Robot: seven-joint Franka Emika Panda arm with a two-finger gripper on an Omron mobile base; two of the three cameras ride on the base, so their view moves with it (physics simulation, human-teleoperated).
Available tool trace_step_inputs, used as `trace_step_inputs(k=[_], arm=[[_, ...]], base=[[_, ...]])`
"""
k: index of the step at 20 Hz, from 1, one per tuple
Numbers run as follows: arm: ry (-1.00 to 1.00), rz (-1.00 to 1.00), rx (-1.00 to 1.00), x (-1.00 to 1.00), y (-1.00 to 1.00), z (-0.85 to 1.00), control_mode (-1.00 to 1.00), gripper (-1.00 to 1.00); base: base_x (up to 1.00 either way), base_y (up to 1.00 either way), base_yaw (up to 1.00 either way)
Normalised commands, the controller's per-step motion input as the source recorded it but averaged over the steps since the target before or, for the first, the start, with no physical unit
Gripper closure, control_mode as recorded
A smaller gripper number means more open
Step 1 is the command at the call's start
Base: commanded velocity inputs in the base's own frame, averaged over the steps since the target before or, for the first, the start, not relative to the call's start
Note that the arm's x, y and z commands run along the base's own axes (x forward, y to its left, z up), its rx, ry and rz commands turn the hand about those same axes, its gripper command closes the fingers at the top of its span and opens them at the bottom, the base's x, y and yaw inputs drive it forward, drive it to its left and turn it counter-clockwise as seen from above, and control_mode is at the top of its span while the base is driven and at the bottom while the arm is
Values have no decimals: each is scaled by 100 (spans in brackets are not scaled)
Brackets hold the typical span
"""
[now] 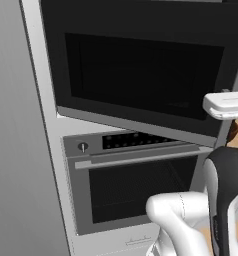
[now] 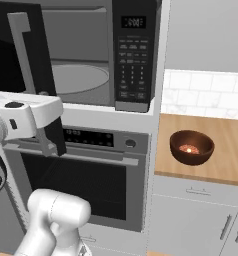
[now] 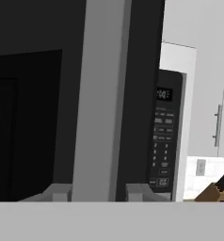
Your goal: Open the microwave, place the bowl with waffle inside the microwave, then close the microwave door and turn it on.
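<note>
Pincer: my pincer [image 2: 38,117] sits at the door handle; I cannot tell from the pictures whether it is released or clenched on the bar.
Door: microwave door [image 1: 141,75] stands swung partly open to the left, its black glass facing the left base camera.
Handle: vertical silver handle [image 3: 102,94] runs top to bottom right in front of my hand camera, very close.
Microwave: microwave [image 2: 136,55] is open, with the grey inside and the round turntable [image 2: 76,77] exposed and the keypad panel on its right.
Bowl: reddish-brown bowl [image 2: 191,147] is upright on the wooden counter [image 2: 226,145], right of the microwave and lower, well apart from my hand.
Waffle: small orange waffle [image 2: 189,148] lies at the bottom of the bowl.
Oven: silver oven [image 2: 91,185] is directly under the microwave, door closed.
Background: knife block [image 3: 215,190] is past the keypad in the hand view.
</note>
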Motion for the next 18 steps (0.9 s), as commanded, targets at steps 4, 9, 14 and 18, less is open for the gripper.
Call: trace_step_inputs(k=[4,9,14,18], arm=[[0,0,0,0,0,0,-100,-100],[0,0,0,0,0,0,-100,-100],[0,0,0,0,0,0,-100,-100],[0,0,0,0,0,0,-100,-100]], base=[[0,0,0],[0,0,0],[0,0,0],[0,0,0]])
